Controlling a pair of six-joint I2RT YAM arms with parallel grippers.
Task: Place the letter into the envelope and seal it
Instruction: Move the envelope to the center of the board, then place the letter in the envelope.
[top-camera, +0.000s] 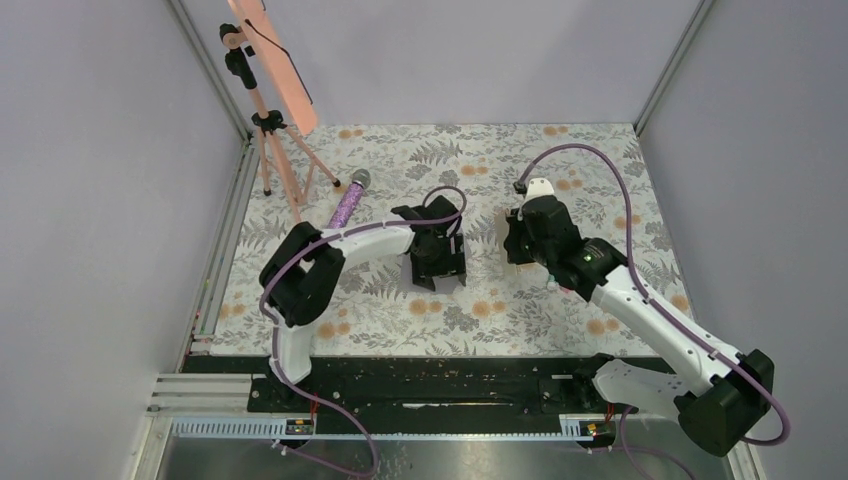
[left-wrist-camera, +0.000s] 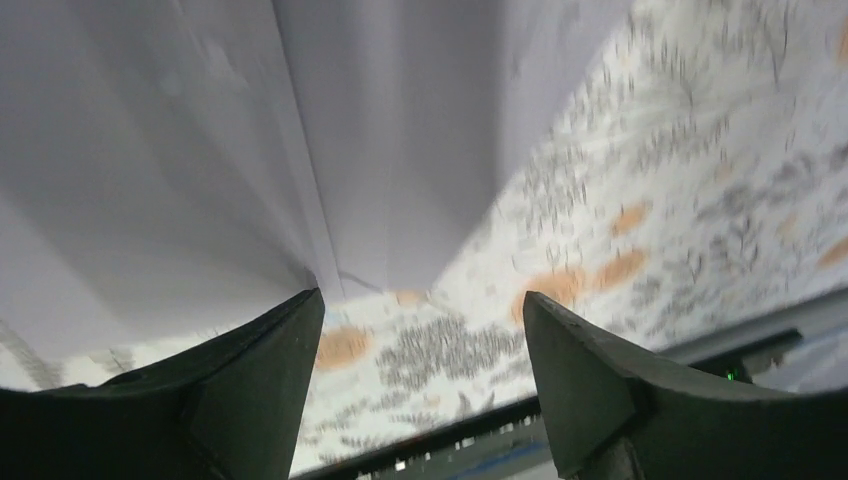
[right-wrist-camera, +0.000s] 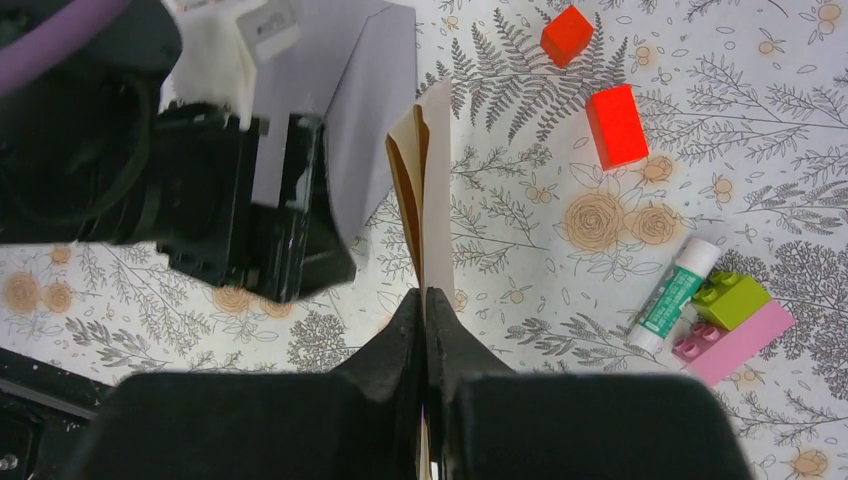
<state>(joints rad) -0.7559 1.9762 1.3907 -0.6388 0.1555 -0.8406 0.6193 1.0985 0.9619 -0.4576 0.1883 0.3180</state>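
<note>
**Top external view.** The left arm and the right arm reached over the flowered bench, and their ends stood near each other at mid-bench. Both paper items could be partly made out under them. A tripod stood at the far left corner.

**Left wrist view.** The left tool was spread wide, with bare bench showing between its fingers. The grey-lilac envelope filled the upper left of the view, just beyond the tips. I could not tell whether the tips touched it. The picture was blurred.

**Right wrist view.** The right tool was pressed together and pinching the cream letter, which stood edge-on and upright above the bench. The envelope lay flat just to the left of the letter, partly under the left arm's black end. To the right lay two red blocks, a green-and-white glue stick, a green block and a pink block.

**Step in hand.** In my judgement, insertion was under way: the letter was gripped but not yet inside. The next move calls for lining the letter's leading edge up with the envelope's mouth while the left tool steadies the envelope. Sealing, probably with the glue stick, was not yet begun.

**Writing.** A white tag on the left arm and the print on the glue stick were both too small to read. No brand was legible.
</note>
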